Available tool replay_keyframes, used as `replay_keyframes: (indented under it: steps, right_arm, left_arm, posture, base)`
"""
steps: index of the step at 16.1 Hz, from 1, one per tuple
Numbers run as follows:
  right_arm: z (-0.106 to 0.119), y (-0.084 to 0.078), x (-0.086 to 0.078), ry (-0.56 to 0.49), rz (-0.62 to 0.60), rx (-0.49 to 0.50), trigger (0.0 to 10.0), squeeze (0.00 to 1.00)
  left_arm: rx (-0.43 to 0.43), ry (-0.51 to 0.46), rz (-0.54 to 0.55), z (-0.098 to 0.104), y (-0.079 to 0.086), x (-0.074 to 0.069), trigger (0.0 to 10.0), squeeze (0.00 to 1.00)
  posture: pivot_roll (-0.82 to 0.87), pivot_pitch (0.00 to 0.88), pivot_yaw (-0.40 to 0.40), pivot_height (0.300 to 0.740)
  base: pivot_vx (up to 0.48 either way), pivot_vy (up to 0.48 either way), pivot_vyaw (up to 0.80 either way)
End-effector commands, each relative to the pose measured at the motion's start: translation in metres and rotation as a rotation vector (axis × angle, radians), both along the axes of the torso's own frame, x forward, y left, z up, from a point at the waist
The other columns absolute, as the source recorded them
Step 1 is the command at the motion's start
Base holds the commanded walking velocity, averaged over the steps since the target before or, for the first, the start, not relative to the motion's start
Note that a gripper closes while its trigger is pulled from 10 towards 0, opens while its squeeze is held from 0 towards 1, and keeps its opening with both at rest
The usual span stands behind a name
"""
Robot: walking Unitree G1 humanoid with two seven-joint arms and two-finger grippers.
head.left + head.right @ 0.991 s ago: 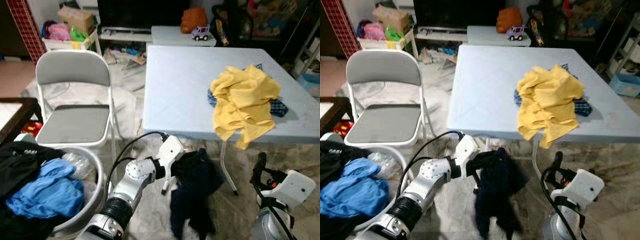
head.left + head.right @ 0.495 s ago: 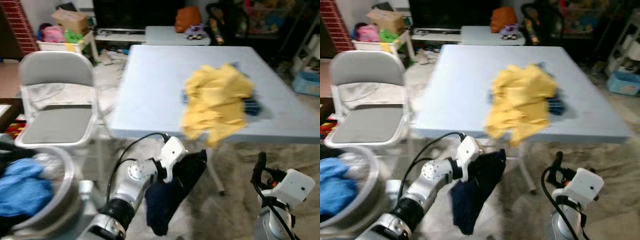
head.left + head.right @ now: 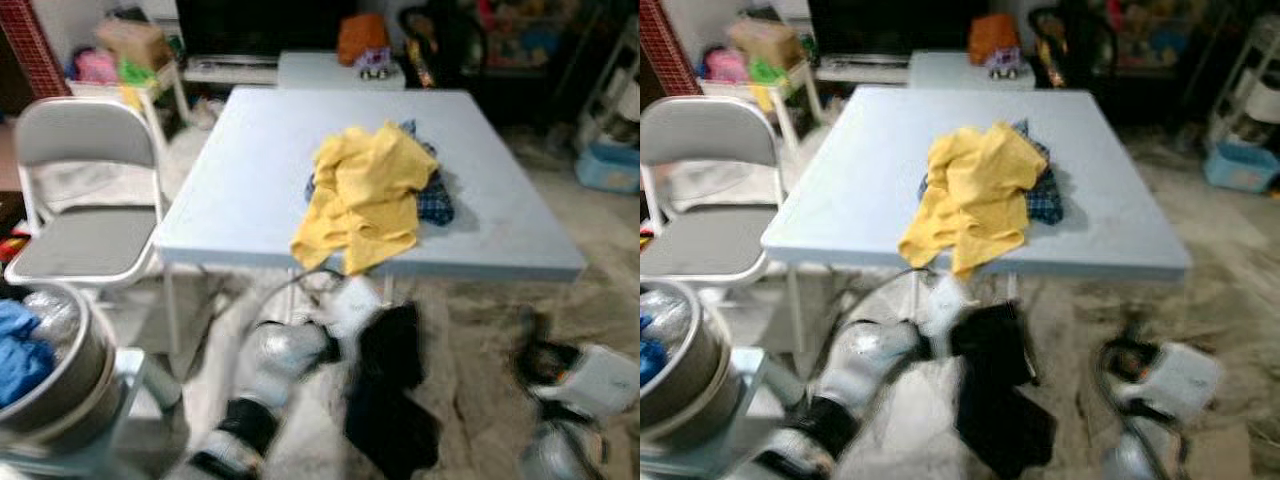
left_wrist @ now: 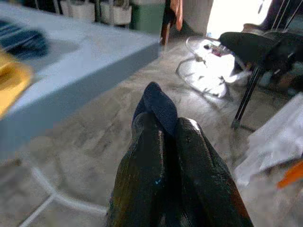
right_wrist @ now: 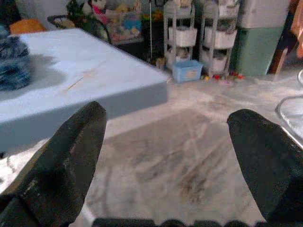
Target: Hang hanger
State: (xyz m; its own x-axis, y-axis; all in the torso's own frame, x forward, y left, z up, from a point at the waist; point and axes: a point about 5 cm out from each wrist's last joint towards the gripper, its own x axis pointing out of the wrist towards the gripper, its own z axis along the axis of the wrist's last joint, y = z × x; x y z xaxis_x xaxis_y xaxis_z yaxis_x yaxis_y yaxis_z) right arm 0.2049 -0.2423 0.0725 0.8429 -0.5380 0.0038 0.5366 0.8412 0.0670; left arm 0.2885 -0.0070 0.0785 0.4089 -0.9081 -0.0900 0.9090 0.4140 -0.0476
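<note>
Left gripper [image 4: 163,125]: fingers pinching dark garment [image 3: 392,385] below the surface [image 3: 250,190] edge, cloth hanging beneath them. Right gripper [image 5: 165,156]: fingers spread, idle. Hanger: cannot be made out. Risk: thin pinch, garment may slip or snag the surface leg

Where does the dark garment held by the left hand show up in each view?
Left eye view: dark garment hangs low centre, below the table edge.
Right eye view: low centre.
Left wrist view: a fold pinched at the left hand.
Right wrist view: not identifiable.
Shared landmark: the table.
</note>
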Motion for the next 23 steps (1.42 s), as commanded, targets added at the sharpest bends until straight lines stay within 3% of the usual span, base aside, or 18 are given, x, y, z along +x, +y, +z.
replay_keyframes:
  steps: [1, 2, 4, 10, 16, 23]
  right_arm:
    - [0.002, 0.007, 0.005, -0.013, 0.024, 0.016, 10.0, 0.00]
    - [0.001, 0.008, 0.005, -0.013, 0.026, 0.018, 10.0, 0.00]
    - [0.000, 0.009, 0.006, -0.006, 0.042, 0.022, 10.0, 0.00]
    - [-0.001, 0.008, 0.006, -0.001, 0.043, 0.025, 10.0, 0.00]
    - [0.000, 0.007, 0.006, 0.000, 0.044, 0.017, 10.0, 0.00]
    - [0.005, 0.003, 0.011, -0.007, 0.048, 0.002, 10.0, 0.00]
  left_arm:
    - [0.002, -0.010, 0.074, 0.006, 0.013, 0.012, 10.0, 0.00]
    - [0.022, 0.000, 0.139, 0.004, 0.018, 0.016, 10.0, 0.00]
    - [0.015, 0.066, 0.167, -0.003, 0.026, 0.018, 10.0, 0.00]
    - [-0.026, 0.170, 0.271, -0.001, 0.029, 0.029, 10.0, 0.00]
    - [-0.072, 0.179, 0.213, 0.006, 0.023, 0.029, 10.0, 0.00]
    - [-0.034, 0.170, 0.207, 0.003, 0.016, 0.026, 10.0, 0.00]
  posture:
    - [-0.09, 0.000, -0.042, 0.740]
    - [-0.09, 0.000, -0.044, 0.740]
    - [-0.08, 0.000, -0.049, 0.740]
    - [-0.08, 0.000, -0.055, 0.740]
    - [-0.09, 0.000, -0.049, 0.740]
    - [-0.11, 0.000, -0.051, 0.740]
  base:
    - [0.000, 0.000, 0.00]
    - [0.000, 0.000, 0.00]
    - [0.000, 0.000, -0.40]
    - [0.000, 0.000, -0.80]
    - [0.000, 0.000, -0.80]
    - [0.000, 0.000, -0.80]
